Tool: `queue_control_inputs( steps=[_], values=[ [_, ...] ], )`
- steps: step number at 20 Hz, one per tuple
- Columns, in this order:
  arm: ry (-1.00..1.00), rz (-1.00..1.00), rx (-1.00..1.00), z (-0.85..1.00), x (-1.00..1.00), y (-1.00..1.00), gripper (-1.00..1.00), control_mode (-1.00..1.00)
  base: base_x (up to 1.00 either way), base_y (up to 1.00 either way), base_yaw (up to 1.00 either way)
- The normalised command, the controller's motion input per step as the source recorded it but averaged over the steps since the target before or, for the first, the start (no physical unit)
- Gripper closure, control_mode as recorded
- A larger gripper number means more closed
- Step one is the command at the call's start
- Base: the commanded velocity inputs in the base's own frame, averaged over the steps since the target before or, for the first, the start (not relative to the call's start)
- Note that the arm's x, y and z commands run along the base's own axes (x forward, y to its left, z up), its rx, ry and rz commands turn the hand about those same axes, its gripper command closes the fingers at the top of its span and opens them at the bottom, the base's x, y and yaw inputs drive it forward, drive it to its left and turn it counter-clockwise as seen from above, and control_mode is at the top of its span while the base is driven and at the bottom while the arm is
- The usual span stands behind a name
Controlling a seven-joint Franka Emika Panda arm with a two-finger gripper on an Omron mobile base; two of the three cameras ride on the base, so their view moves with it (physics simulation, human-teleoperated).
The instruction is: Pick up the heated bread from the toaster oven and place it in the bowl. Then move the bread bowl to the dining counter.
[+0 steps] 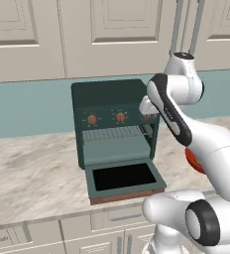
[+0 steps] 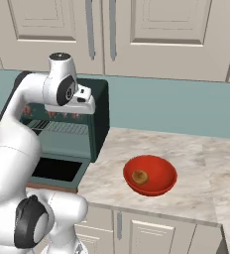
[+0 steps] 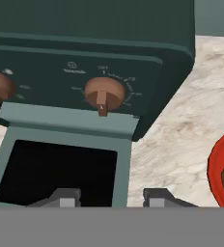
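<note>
Right of the parted jaws, bread (image 2: 140, 176) in bowl (image 2: 161, 186) — apart.

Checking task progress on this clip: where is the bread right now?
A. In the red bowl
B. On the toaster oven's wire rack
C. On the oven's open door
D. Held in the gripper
A: the right base view shows the small brown bread lying inside the red bowl on the counter.

Cream panelled wall cabinets (image 1: 77, 34) with long grey handles (image 2: 89, 30) fill the top of both base views. Below them runs a teal backsplash (image 2: 176, 106), then a beige marbled counter (image 1: 32, 173), with cream base cabinets (image 2: 151, 233) along the bottom edge.
</note>
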Motion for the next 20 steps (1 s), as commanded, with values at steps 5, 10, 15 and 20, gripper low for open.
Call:
queue_control_inputs(
  steps=[5, 10, 15, 20],
  values=[
    [-0.04, 0.00, 0.01, 0.00, -0.20, 0.00, -1.00, -1.00, 0.00, 0.00, 0.00],
    [0.00, -0.02, 0.01, -0.34, -0.45, 0.55, -1.00, -1.00, 0.00, 0.00, 0.00],
    [-0.10, -0.14, 0.11, -0.80, -0.29, 0.85, -1.00, -1.00, 0.00, 0.00, 0.00],
    [-0.23, -0.18, 0.13, -0.55, 0.00, 0.67, -1.00, -1.00, 0.00, 0.00, 0.00]
  ],
)
